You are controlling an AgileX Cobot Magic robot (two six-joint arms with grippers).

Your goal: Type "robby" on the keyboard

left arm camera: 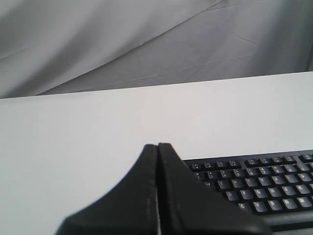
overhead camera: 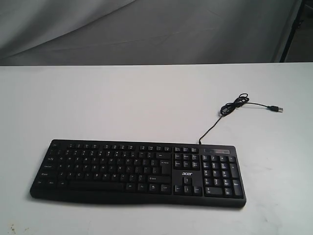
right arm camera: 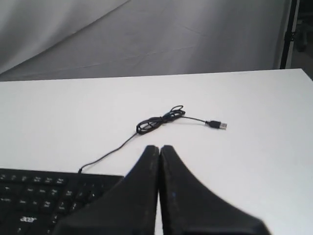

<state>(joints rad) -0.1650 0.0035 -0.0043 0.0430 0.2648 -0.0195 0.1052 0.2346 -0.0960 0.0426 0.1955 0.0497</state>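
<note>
- Black, flat plastic full-size keyboard (overhead camera: 137, 171) lies at six o'clock on the white table (overhead camera: 122, 98), long axis nine-to-three, number pad toward three.
- Its thin black cable (overhead camera: 230, 110) trails toward one o'clock.
- My left gripper (left arm camera: 157, 147) hangs by the nine o'clock end, fingers pressed together, empty.
- My right gripper (right arm camera: 159, 148) hangs by the three o'clock end, likewise closed on nothing.

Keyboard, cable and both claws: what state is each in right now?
keyboard: flat on the table, keys up, no claw on it.
USB cable: loosely coiled, plug lying free, not connected.
left claw: shut, empty.
right claw: shut, empty.
</note>
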